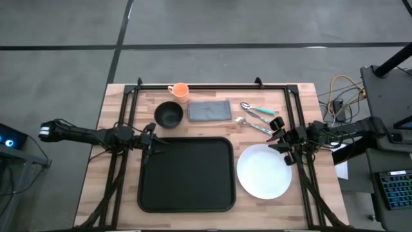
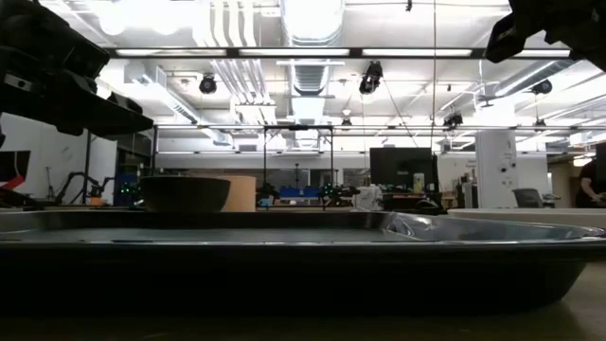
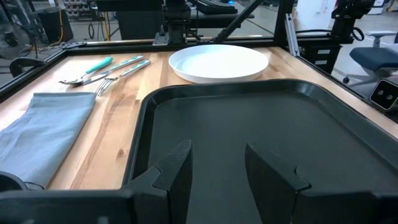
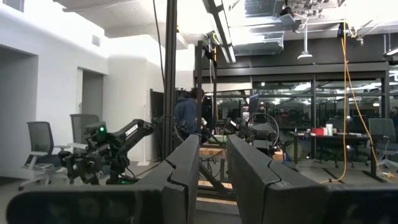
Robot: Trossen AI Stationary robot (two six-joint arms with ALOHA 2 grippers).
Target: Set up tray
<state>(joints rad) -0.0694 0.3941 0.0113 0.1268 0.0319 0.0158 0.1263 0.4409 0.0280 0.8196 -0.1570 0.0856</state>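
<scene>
Two hands idle: my left hand (image 1: 156,145) hovers part-open, empty, at the tray's (image 1: 187,174) left rim mid-tabletop, my right hand (image 1: 280,143) narrow, empty over the plate (image 1: 264,171), which I'd grip by its rim.

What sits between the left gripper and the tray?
Nothing visible. The left gripper hangs at the tray's left rim, fingers apart and empty over bare tray floor. Bowl and cloth lie off to the far side.
</scene>
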